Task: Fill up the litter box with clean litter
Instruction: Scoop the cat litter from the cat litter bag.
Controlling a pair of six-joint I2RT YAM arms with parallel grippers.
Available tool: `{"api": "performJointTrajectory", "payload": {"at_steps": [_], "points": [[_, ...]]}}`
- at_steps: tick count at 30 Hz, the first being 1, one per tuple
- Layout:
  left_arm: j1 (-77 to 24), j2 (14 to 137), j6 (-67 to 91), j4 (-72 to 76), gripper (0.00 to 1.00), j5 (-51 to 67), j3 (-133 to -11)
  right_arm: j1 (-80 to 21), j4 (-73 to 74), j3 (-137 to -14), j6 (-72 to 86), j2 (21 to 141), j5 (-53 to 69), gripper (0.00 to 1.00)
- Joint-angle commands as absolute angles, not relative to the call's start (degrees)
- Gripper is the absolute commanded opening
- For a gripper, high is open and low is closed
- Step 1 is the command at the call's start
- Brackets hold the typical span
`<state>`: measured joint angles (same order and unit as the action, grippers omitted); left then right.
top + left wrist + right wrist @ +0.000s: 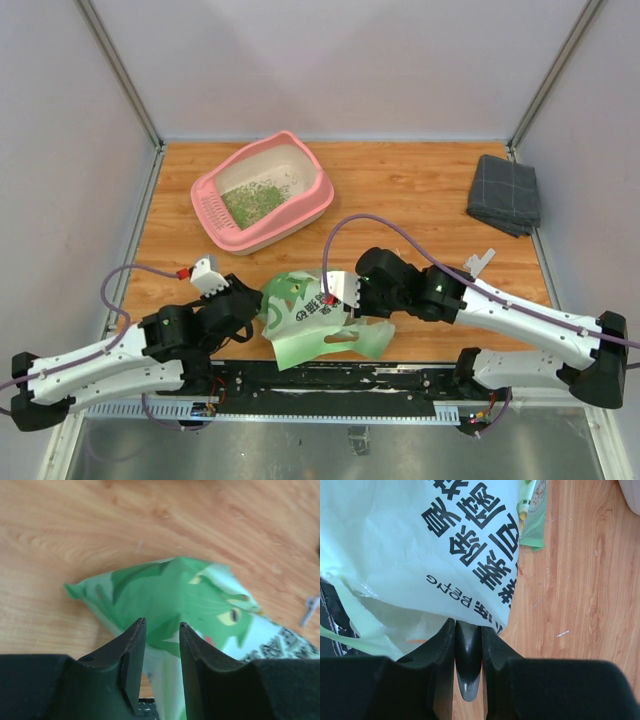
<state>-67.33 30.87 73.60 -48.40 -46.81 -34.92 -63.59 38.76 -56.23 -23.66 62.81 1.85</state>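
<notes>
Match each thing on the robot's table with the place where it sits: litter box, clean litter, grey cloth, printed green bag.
Things:
1. litter box
2. clean litter
3. grey cloth
4. printed green bag

Places:
A. far right corner of the table
B. near edge, around the middle
C. far side, left of centre
D. lying in the litter box

Pairs: 1-C, 2-D, 3-A, 4-B

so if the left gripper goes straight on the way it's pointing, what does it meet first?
The green litter bag. It sits right at the tips of the left gripper, whose jaws are parted. It may already be touching; depth is unclear.
</notes>
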Motion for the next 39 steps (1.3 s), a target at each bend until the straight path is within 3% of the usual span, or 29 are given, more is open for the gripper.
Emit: {"api": "performJointTrajectory", "payload": {"at_steps": [1,13,25,32,39], "points": [[-67.5,34.1,91.3,-51.5,0.39,-50.6,-29.4,-65.2,37.2,-58.4,-25.7,65.3,-2.5,0.01],[-58.8,35.0,76.7,-23.0,0.32,-32.3,-16.4,-65.9,18.6,-45.4,-21.5,63.4,2.8,0.01],[-58.9,40.5,76.4,-16.4,0.31,-27.9,-14.0,-63.6,0.6,-33.9,-15.3,63.9,8.9,0.01],[-58.8,38.8,76.4,-17.7,0.33,-28.2,-14.0,-59.8,-11.9,-25.1,-9.6,57.1,11.4,0.01],[-58.9,36.0,77.3,-20.6,0.33,-30.1,-13.8,-57.5,-15.2,-21.1,-7.7,50.8,15.2,0.01]]}}
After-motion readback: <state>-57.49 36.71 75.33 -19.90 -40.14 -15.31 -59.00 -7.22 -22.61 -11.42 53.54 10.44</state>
